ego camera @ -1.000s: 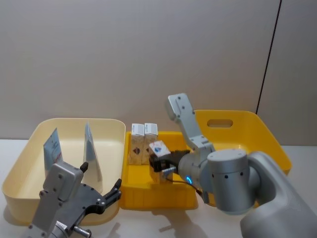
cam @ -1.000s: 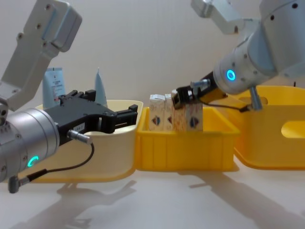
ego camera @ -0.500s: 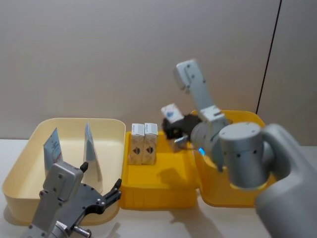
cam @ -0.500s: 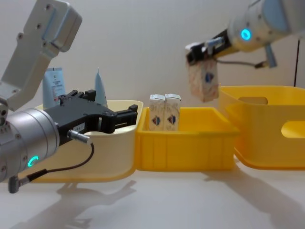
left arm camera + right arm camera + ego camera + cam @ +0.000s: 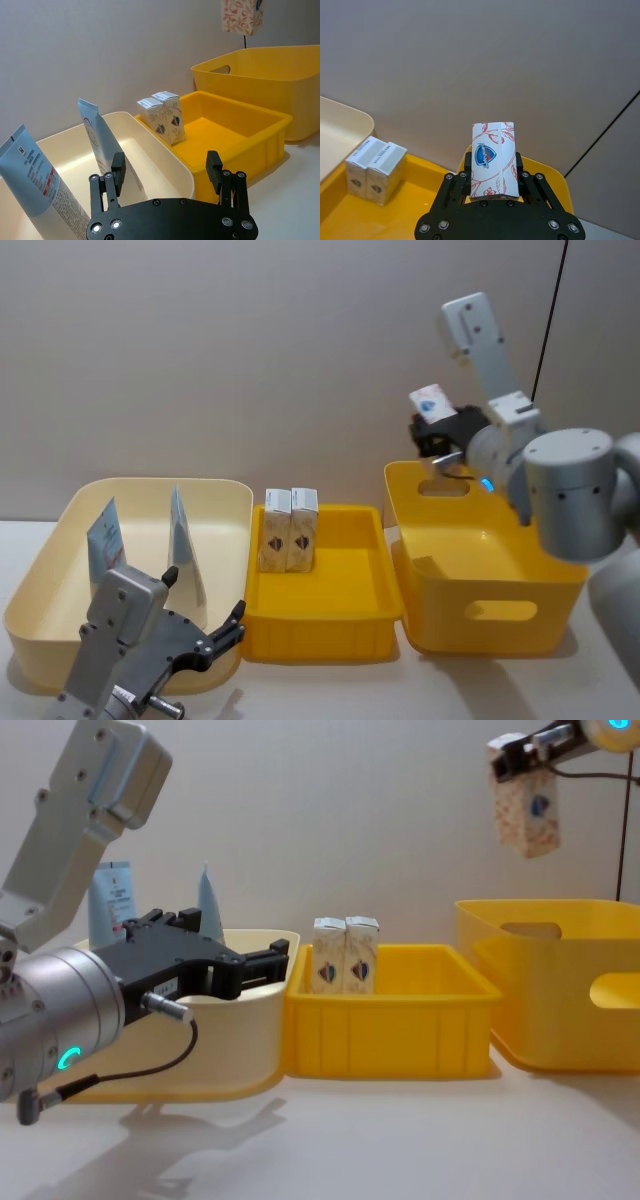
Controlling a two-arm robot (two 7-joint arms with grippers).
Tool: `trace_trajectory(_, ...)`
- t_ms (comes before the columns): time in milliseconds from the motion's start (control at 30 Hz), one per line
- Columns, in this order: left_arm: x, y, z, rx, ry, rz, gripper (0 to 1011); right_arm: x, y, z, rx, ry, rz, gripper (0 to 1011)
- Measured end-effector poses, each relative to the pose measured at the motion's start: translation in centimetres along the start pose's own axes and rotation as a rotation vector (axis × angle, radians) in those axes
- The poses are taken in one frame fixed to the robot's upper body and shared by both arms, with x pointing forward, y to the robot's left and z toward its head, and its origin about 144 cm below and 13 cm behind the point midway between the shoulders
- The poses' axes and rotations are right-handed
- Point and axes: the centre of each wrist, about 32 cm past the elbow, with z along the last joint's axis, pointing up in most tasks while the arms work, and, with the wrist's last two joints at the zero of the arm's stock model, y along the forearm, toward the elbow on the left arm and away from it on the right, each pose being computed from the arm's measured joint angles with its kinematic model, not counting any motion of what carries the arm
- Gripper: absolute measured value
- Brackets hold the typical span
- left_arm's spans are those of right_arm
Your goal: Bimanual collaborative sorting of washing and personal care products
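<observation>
The right gripper (image 5: 492, 176) is closed on a small cream-white cardboard carton with red floral print and a blue-red emblem (image 5: 493, 160), clamping it by one end with a finger on either side face, the rest of the box jutting free beyond the fingertips. It holds the carton high in the air over the deep yellow plastic tub with cut-out handles (image 5: 480, 575), on the side nearest the shallow yellow plastic tray (image 5: 320, 628), well clear of the rim. The carton looks light and stiff-cornered but thin-walled, so I judge that its flat opposite faces suit a modest squeeze and a hard one would dent it. Two matching cartons (image 5: 289, 530) stand touching in the tray's far left corner. Two light-blue squeeze tubes (image 5: 105, 540) stand in the cream plastic tub (image 5: 60, 508); they are probably soft and slick. The left gripper (image 5: 165, 172) hovers low by that tub, spread wide and empty
</observation>
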Motion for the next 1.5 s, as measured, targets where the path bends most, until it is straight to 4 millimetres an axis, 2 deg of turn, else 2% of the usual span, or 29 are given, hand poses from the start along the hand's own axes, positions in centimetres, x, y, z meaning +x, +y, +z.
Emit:
trace_trajectory(367, 0.0, 0.0, 0.0, 0.0, 0.0, 0.0, 1003, 2.7, 0.5, -0.4, -0.084, -0.001, 0.003, 407)
trace_trajectory(667, 0.0, 0.0, 0.0, 0.0, 0.0, 0.0, 1003, 2.9, 1.5, -1.0, -0.171, 0.01, 0.105, 419)
trace_trajectory(767, 0.0, 0.0, 0.0, 0.0, 0.0, 0.0, 1003, 2.8, 1.8, -1.1, -0.193, 0.014, 0.138, 477)
trace_trajectory(833, 0.0, 0.0, 0.0, 0.0, 0.0, 0.0, 1003, 2.6, 2.1, -1.4, -0.214, 0.019, 0.171, 552)
trace_trajectory(867, 0.0, 0.0, 0.0, 0.0, 0.0, 0.0, 1004, 2.6, 2.2, -1.4, -0.219, 0.019, 0.177, 552)
trace_trajectory(900, 0.0, 0.0, 0.0, 0.0, 0.0, 0.0, 1003, 2.4, 2.4, -1.5, -0.231, 0.022, 0.197, 637)
trace_trajectory(1267, 0.0, 0.0, 0.0, 0.0, 0.0, 0.0, 1003, 1.9, 3.2, -2.0, -0.278, 0.036, 0.274, 947)
trace_trajectory(1367, 0.0, 0.0, 0.0, 0.0, 0.0, 0.0, 1003, 1.9, 3.4, -2.2, -0.289, 0.039, 0.289, 1001)
trace_trajectory(1500, 0.0, 0.0, 0.0, 0.0, 0.0, 0.0, 1004, 1.8, 3.5, -2.2, -0.296, 0.041, 0.3, 1001)
